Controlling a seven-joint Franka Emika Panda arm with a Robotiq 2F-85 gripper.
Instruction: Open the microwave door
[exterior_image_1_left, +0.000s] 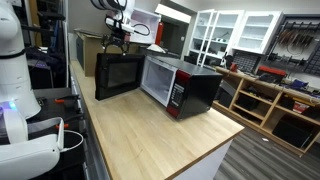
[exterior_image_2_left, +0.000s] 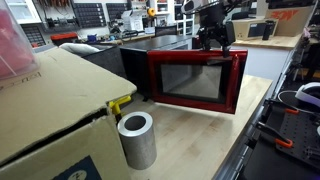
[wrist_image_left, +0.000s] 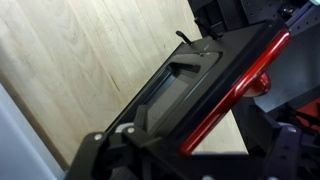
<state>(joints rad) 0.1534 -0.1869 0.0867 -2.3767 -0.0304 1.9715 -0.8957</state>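
Red-framed microwave door (exterior_image_2_left: 192, 80) stands swung open — jaws released, at its top edge

Most of the microwave (exterior_image_2_left: 135, 70) is hidden behind its own swung-out microwave door (exterior_image_2_left: 197, 80). The cardboard box (exterior_image_2_left: 50, 110) gets chopped by the left and bottom edges. Can't tell if the gripper (exterior_image_2_left: 213, 38) touches the door. Wrist view's dark and blurry, and the fingers (wrist_image_left: 100, 150) run off the bottom. The keypad (exterior_image_1_left: 177, 95) is way too small to read.
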